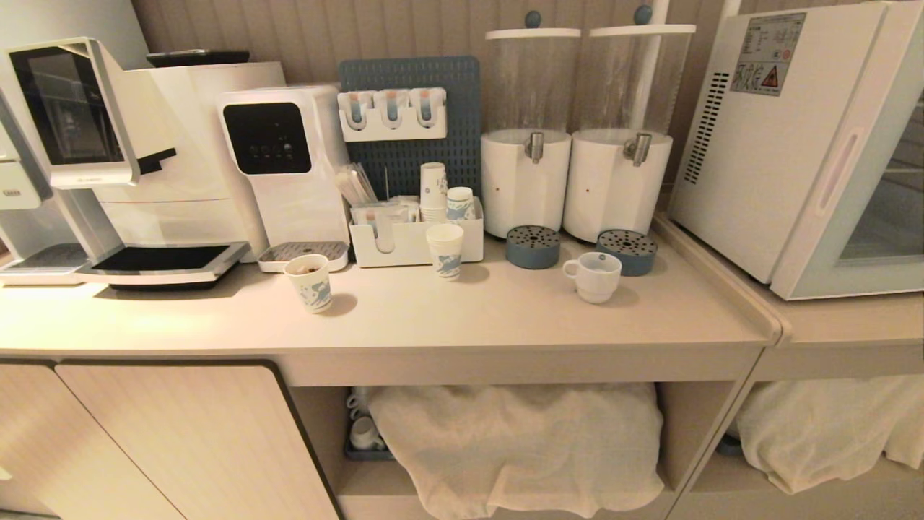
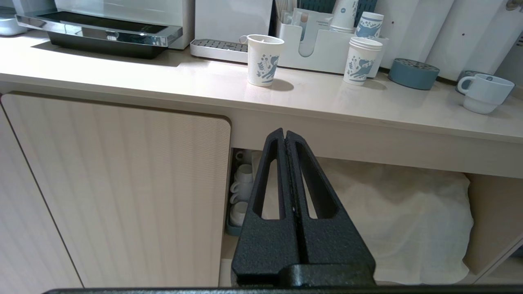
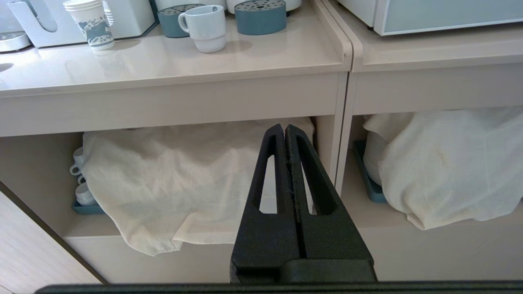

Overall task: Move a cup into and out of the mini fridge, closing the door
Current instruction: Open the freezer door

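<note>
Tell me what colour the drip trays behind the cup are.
Both drip trays are muted slate blue with perforated tops; the cup is white. The head view shows it best.

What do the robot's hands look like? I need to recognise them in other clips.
Both match: the left hand and right hand each have two matte black, grainy-textured fingers tapering to a point, each finger with a long triangular cut-out. No cables or markings show. Neither arm shows.

The cup [image 1: 593, 275] looks glazed ceramic, the counter [image 1: 447, 318] smooth and glossy, the claw [image 2: 284, 134] perhaps rough matt plastic.
</note>
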You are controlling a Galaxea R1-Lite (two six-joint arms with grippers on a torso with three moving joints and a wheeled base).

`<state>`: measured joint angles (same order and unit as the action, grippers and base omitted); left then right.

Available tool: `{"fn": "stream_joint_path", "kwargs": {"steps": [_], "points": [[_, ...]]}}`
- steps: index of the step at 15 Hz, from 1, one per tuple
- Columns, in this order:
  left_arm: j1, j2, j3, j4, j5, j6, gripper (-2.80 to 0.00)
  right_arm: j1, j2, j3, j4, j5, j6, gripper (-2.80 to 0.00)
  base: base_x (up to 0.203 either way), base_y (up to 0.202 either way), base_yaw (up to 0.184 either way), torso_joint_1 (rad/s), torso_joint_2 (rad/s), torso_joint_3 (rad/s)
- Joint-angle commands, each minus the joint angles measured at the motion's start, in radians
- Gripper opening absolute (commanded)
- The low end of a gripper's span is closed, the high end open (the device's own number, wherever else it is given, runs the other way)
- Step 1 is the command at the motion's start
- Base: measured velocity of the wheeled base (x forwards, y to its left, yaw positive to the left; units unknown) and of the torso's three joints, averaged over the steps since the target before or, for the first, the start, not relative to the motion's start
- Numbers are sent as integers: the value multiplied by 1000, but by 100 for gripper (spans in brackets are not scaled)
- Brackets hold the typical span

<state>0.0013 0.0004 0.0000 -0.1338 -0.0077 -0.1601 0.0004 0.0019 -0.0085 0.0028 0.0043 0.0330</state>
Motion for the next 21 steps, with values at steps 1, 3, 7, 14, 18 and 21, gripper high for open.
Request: {"fn": "stream_joint_path", "kwargs": {"steps": [1, 3, 7, 14, 18, 21], "points": [[0, -5, 40, -1, 0, -1, -280, 1, 1, -1, 2, 0, -1, -280, 0, 0, 0, 0, 0, 0], [0, -5, 40, -1, 0, -2, -280, 0, 1, -2, 8, -1, -2, -280, 0, 0, 0, 0, 0, 0], [0, -5, 40, -1, 0, 1, -280, 0, 1, -5, 15, -2, -2, -280, 0, -14, -1, 1, 1, 0], [0, -5, 40, -1, 0, 1, -280, 0, 2, -12, 39, -3, -2, -280, 0, -183, -1, 2, 3, 4], [0, -5, 40, -1, -2, 2, -280, 0, 1, -13, 39, -3, -2, -280, 0, -193, -1, 3, 3, 2], [0, -5, 40, 0, 0, 4, -280, 1, 3, -13, 40, -3, -2, -280, 0, -193, 0, 4, 3, 3]]}}
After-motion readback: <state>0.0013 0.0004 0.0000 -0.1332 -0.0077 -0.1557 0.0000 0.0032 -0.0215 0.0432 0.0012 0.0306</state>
